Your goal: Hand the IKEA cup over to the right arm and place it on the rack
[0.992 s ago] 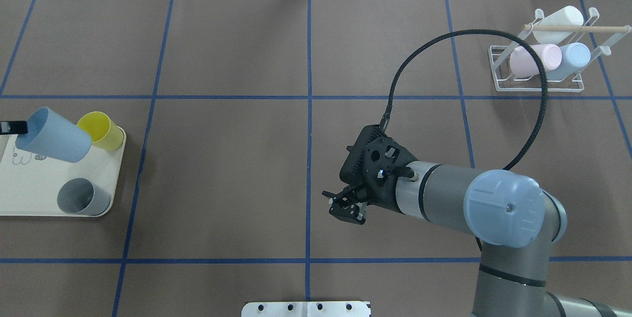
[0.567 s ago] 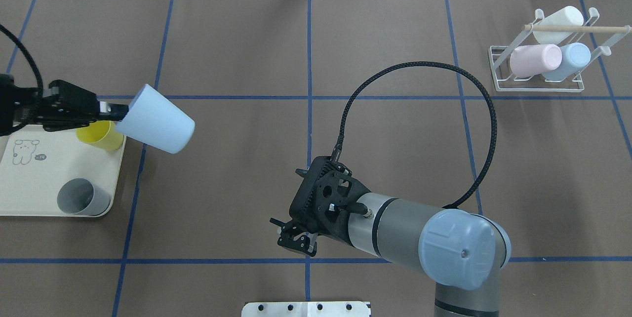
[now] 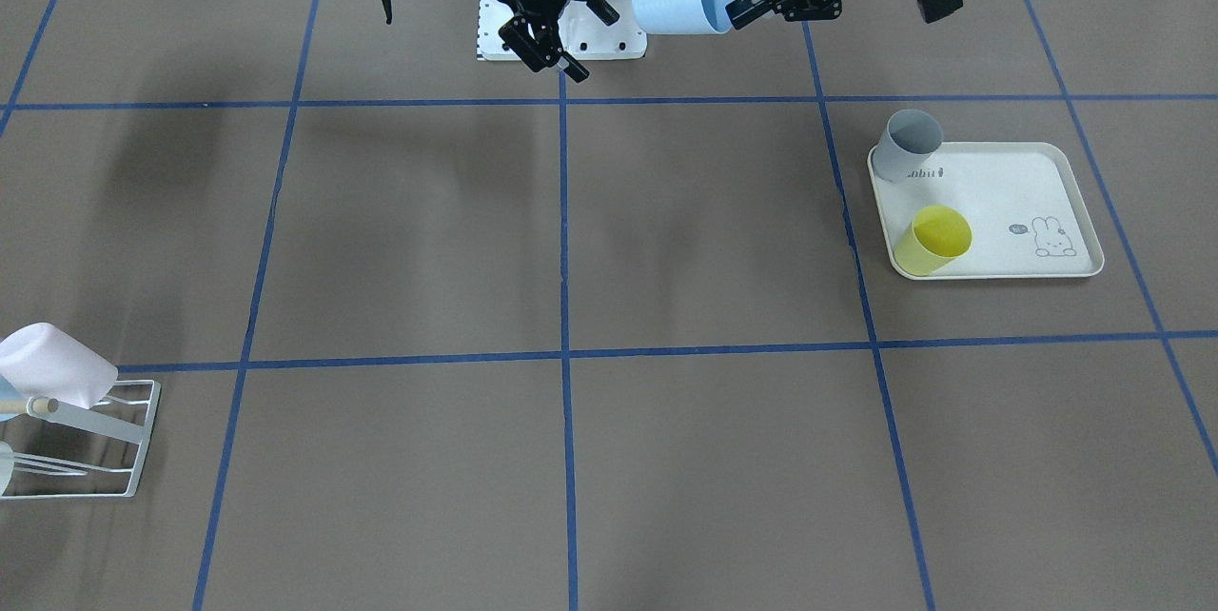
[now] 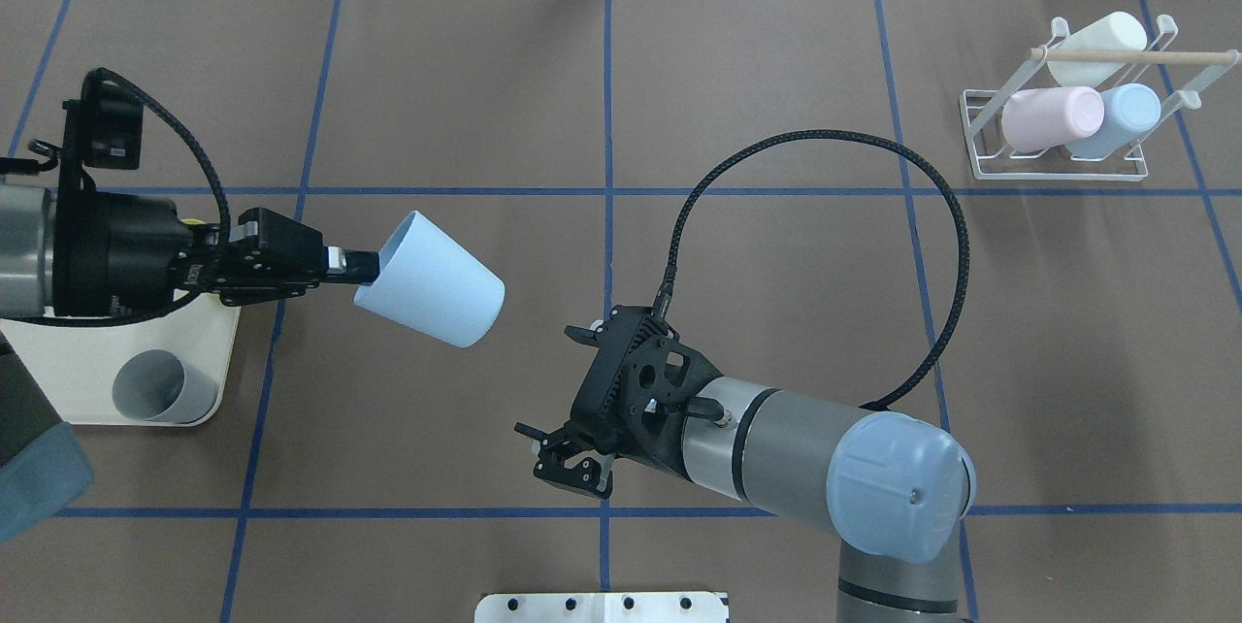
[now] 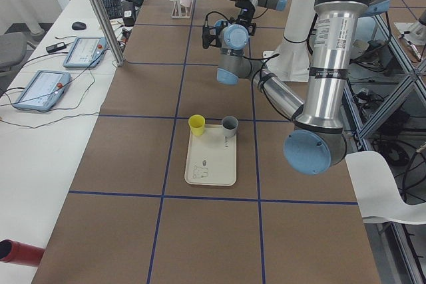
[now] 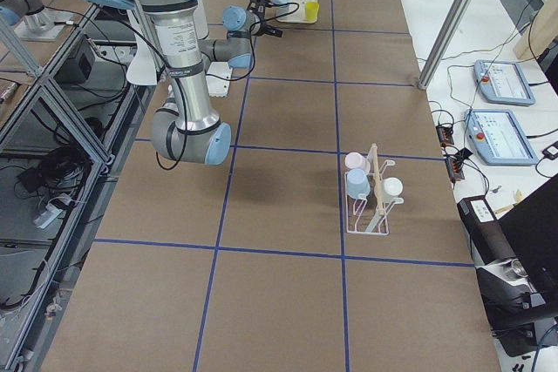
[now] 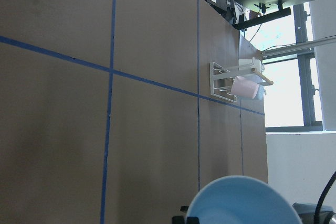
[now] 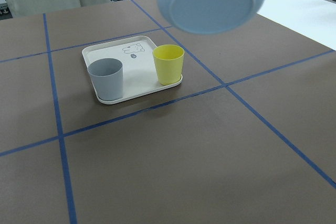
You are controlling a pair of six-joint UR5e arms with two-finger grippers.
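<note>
You're gripping the cup (image 4: pixel 437 293) by its rim in the left end effector (image 4: pixel 351 266), base pointing roughly toward the nearby right end effector (image 4: pixel 545 456), whose fingers are standing apart.

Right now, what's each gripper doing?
Left gripper: shut on the light blue cup.
Right gripper: open, holding nothing.

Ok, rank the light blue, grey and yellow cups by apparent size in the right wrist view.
Largest: light blue cup, but it is nearest the camera.
Then: grey cup and yellow cup, about alike, so unranked.
</note>
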